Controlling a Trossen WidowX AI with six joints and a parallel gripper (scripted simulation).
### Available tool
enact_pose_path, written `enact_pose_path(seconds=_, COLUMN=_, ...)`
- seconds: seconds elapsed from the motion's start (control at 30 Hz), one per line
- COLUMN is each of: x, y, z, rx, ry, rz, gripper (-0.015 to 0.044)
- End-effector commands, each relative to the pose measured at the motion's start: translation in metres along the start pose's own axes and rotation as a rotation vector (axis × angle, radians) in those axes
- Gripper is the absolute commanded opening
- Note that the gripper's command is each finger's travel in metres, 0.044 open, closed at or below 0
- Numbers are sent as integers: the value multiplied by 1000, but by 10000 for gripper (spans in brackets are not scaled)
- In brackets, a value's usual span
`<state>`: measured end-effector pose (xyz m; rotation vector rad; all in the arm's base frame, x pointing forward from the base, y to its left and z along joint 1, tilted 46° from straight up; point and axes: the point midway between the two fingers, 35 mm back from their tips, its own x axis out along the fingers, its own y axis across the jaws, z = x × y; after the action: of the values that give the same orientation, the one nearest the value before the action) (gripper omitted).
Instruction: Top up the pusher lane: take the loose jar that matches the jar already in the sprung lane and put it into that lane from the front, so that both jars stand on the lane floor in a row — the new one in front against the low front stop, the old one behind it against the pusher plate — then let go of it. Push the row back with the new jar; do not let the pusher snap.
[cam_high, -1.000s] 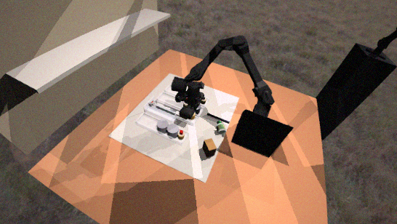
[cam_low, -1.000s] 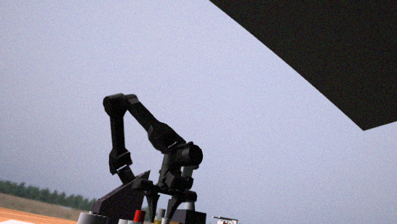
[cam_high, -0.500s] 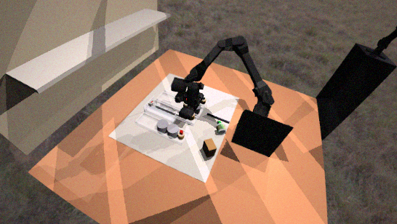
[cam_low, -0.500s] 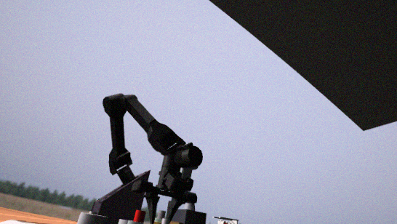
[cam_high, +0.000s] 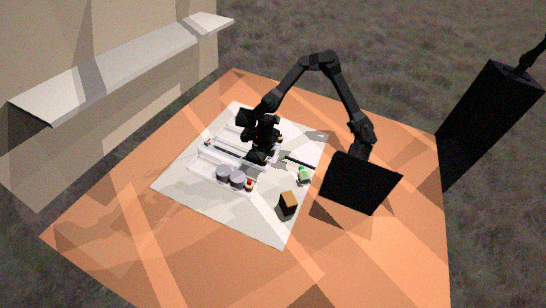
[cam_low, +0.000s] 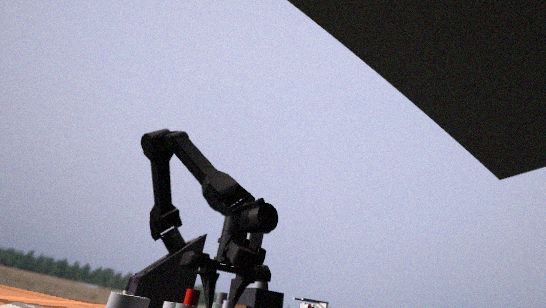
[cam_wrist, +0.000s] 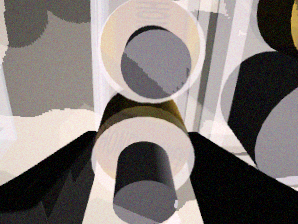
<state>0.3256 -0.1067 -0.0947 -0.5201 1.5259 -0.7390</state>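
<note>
My gripper is shut on a jar with an olive body, a cream rim and a grey top. The black fingers grip it from both sides. A matching jar stands straight ahead of it in a white lane, and the two are in line and very close. I cannot tell whether they touch. In the top view the gripper hangs low over the white lane rack, and the held jar is hidden by the hand. In the exterior view the gripper points down at the lower edge.
Two grey jars and a small red-capped thing stand at the front of a neighbouring lane. Dark jars fill the lane to the right. A green jar and a brown box stand loose on the white mat.
</note>
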Motion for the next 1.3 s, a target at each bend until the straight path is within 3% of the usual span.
enact_pose_path(seconds=0.0, x=1, y=-1, z=6, rx=12, ry=-20, rz=-6, gripper=0)
enact_pose_path(seconds=1.27, x=15, y=-2, z=3, rx=12, ry=-19, rz=-7, gripper=0)
